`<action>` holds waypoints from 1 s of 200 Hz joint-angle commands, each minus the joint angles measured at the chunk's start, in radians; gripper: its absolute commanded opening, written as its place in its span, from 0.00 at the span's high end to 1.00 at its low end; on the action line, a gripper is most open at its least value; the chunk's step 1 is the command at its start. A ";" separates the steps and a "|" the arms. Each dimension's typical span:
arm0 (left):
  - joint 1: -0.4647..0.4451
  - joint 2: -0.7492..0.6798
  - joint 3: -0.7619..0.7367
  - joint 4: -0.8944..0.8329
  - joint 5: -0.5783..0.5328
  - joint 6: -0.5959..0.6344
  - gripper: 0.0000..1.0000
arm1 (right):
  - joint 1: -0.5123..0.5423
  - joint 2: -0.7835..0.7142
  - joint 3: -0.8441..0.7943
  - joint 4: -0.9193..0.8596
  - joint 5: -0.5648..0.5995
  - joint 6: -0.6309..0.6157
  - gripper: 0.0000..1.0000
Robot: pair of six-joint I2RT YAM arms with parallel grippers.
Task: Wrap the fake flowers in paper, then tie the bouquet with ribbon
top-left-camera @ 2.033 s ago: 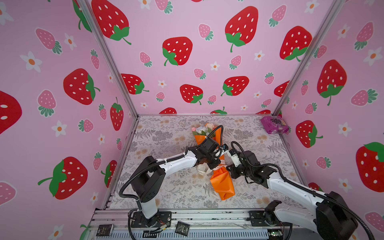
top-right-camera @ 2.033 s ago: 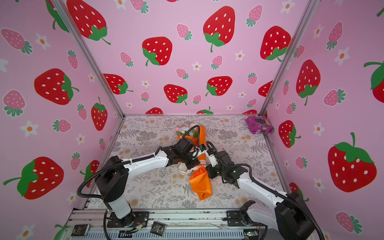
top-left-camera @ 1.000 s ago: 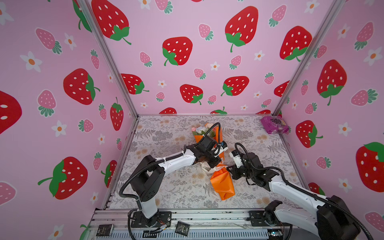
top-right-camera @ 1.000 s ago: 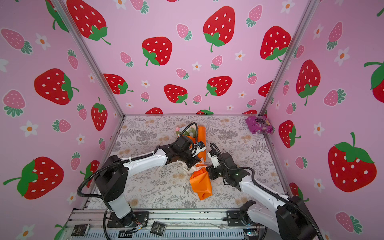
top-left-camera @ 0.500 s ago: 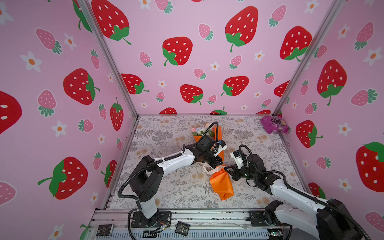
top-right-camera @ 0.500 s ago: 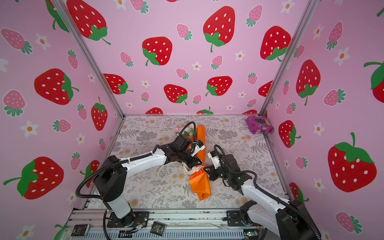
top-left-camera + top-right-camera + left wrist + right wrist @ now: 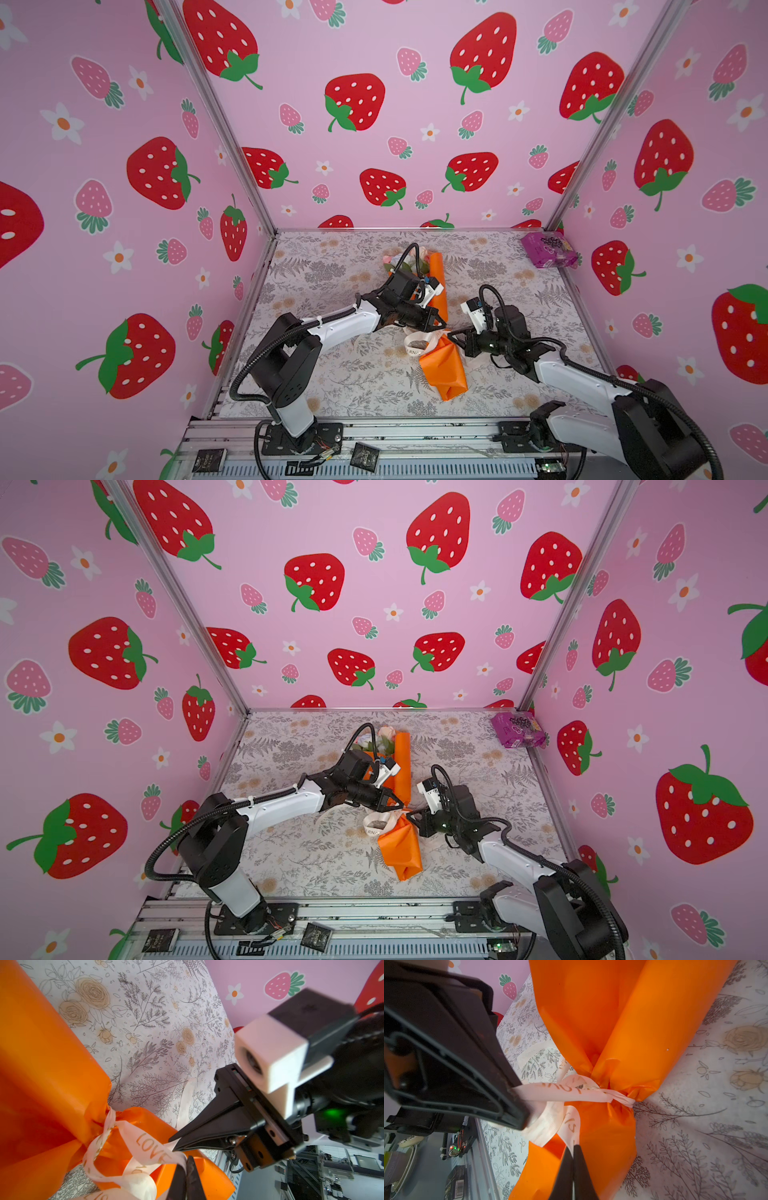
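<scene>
The bouquet (image 7: pixel 442 370) lies at frame centre in both top views, long axis from heads above to stems below; left gripper (image 7: pixel 439 322) and right gripper (image 7: pixel 451 332), each clamped on a ribbon (image 7: pixel 149 1147) end, flank its cinched waist from left and right, equally near

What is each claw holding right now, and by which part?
Both are shut on the cream ribbon tied around the bouquet: left claw and right claw each pinch a strand near the knot.
</scene>
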 commanded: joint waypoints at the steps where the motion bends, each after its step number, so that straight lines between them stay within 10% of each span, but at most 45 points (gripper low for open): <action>1: -0.001 -0.014 -0.003 0.079 0.082 -0.075 1.00 | -0.006 0.027 0.040 -0.035 -0.037 -0.010 0.94; 86: 0.001 -0.011 -0.016 0.014 0.044 -0.042 1.00 | -0.015 -0.153 0.066 -0.171 0.091 0.174 0.56; 149: 0.002 -0.005 -0.015 0.027 0.075 -0.046 1.00 | -0.020 -0.126 0.100 -0.148 0.082 0.680 0.60; 200: 0.003 0.000 -0.016 0.024 0.080 -0.035 1.00 | -0.020 -0.008 0.130 -0.055 -0.034 0.779 0.53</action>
